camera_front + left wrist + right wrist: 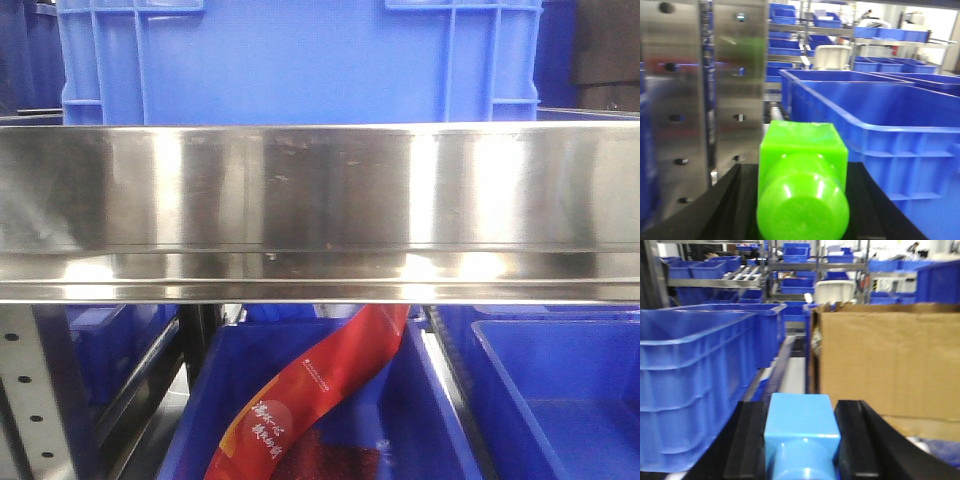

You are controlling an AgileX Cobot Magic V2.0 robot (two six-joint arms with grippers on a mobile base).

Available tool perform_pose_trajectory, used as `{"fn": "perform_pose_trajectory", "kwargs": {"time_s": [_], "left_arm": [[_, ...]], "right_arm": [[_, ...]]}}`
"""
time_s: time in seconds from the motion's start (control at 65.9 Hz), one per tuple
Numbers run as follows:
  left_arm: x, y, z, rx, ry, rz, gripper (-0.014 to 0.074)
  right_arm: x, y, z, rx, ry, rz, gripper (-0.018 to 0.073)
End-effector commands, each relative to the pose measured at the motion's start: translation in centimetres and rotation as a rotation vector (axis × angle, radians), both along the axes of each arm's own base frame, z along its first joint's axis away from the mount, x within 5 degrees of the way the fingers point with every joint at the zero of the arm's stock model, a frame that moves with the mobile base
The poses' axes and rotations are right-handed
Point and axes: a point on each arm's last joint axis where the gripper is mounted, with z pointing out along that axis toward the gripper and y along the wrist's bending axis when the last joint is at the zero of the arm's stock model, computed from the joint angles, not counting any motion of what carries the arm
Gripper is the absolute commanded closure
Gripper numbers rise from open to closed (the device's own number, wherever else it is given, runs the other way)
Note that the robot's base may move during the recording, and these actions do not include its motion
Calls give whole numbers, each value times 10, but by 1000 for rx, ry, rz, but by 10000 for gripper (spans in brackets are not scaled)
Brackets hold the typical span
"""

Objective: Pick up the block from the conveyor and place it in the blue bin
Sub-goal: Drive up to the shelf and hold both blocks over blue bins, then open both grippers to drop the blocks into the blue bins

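Both blocks in hand, carry stage

Left gripper [801, 172] pinches green block [802, 190], right gripper [801, 409] pinches light-blue block [801, 437]. Next, probably: clear the blue bin [880, 130] rim at frame right, then release.

Left gripper [800, 169] and right gripper [801, 405] same build: two matte black fingers [722, 207] each, flat slabs that widen toward the camera, stepped lengthwise ridges along the inner pads [746, 440], edges soft with blur in both wrist views.
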Motion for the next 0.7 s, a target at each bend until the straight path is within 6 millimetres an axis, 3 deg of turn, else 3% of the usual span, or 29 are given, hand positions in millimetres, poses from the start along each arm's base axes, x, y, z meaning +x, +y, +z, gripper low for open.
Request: {"fn": "perform_pose_trajectory", "kwargs": {"time_s": [0.0, 0.152, 0.364, 0.683], "left_arm": [[-1, -4, 12, 2, -24, -33, 697], [11, -14, 36, 34, 21, -98, 697], [51, -43, 68, 45, 56, -202, 697], [120, -82, 88, 9, 124, -251, 697]], "right_arm": [[5, 2, 11, 20, 8, 31, 727], [23, 5, 36, -56, 9, 57, 727], [61, 16, 67, -56, 31, 135, 727], [136, 66, 91, -61, 70, 322, 727]]}}
